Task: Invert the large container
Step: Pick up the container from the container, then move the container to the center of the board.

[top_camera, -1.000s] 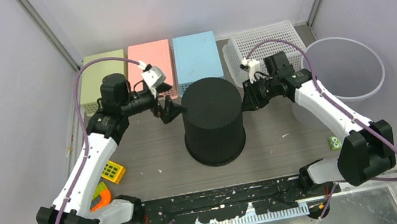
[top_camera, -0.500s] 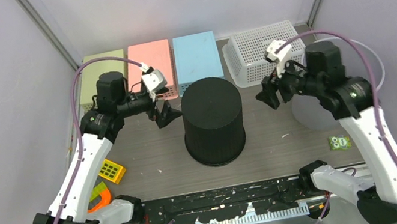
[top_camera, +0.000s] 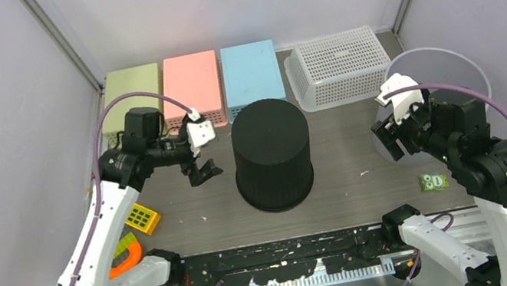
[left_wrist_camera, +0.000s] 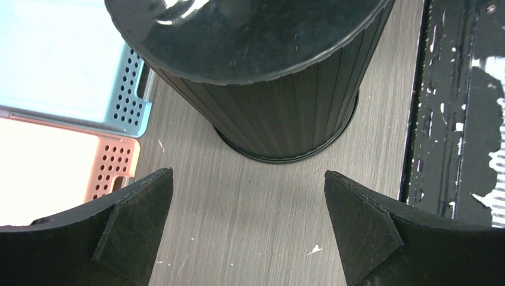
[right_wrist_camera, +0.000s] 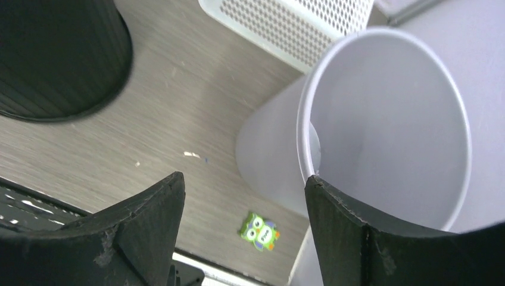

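The black ribbed bin (top_camera: 272,154) stands at the table's centre with its long axis vertical, its closed base facing up and its rim flat on the wood. The left gripper (top_camera: 205,171) and the right gripper (top_camera: 388,141) hang with fingers spread, both apart from the bin.

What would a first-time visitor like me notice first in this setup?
Likely the big black container standing mouth-down in the middle, with the left hand and right hand open on either side, neither touching it. Then the green box, pink box and blue box lined up along the back, and the pale see-through bin at the right.
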Available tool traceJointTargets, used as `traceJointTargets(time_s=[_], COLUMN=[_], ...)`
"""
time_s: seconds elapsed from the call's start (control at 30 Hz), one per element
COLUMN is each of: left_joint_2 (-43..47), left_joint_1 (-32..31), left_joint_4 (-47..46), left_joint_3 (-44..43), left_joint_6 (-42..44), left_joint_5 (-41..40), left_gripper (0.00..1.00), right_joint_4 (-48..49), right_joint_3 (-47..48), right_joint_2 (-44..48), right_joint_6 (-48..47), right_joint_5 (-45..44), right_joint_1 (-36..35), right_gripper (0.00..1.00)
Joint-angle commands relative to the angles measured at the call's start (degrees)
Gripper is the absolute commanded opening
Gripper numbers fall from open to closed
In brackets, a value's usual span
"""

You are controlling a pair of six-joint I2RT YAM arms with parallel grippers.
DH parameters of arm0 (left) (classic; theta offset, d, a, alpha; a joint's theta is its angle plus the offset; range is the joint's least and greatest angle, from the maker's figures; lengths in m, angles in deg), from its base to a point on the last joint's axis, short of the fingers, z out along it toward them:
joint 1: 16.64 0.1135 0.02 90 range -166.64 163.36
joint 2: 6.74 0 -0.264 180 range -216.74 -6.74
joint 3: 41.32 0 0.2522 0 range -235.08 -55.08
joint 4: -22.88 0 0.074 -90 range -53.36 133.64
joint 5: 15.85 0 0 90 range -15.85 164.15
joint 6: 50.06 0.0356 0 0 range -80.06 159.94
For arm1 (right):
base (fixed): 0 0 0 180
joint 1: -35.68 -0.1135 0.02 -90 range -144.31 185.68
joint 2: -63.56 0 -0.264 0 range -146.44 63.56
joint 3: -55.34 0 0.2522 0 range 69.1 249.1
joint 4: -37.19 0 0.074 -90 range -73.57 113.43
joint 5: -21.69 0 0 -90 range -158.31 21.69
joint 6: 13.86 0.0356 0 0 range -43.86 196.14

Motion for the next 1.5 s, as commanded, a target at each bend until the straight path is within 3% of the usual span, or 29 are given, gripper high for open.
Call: traceJointTargets(time_s=[0.0,0.2,0.5,0.87,1.13,1.47], left_joint_2=[1.0,0.4,-1.4,-5.0,-6.8,-10.8], left_joint_1=[-0.2,-0.2,-0.2,-0.2,-0.2,-0.8], left_joint_4=[-0.8,-8.0,-18.1,-23.9,-27.9,-31.9], left_joint_3=[2.2,6.9,12.2,14.8,16.8,16.7], left_joint_6=[2.7,0.8,-1.7,-2.1,-2.7,-4.0], left_joint_5=[-3.4,-7.5,-11.5,-11.9,-9.8,-7.4], left_gripper=[1.00,1.00,1.00,1.00,1.00,1.00], right_joint_4=[-0.4,0.8,1.9,5.5,4.1,1.3], right_joint_3=[-2.7,-4.3,-6.6,-6.2,-7.1,-4.2], right_joint_2=[-0.1,-2.3,-8.4,-15.4,-18.7,-20.6], right_joint_6=[1.7,2.6,2.3,-0.6,-1.7,-3.5], right_joint_5=[-9.6,-14.7,-15.5,-9.8,0.1,1.7], right_joint_1=[-0.2,-0.1,0.7,9.7,15.2,16.8], right_gripper=[0.78,0.79,0.81,0.78,0.62,0.17])
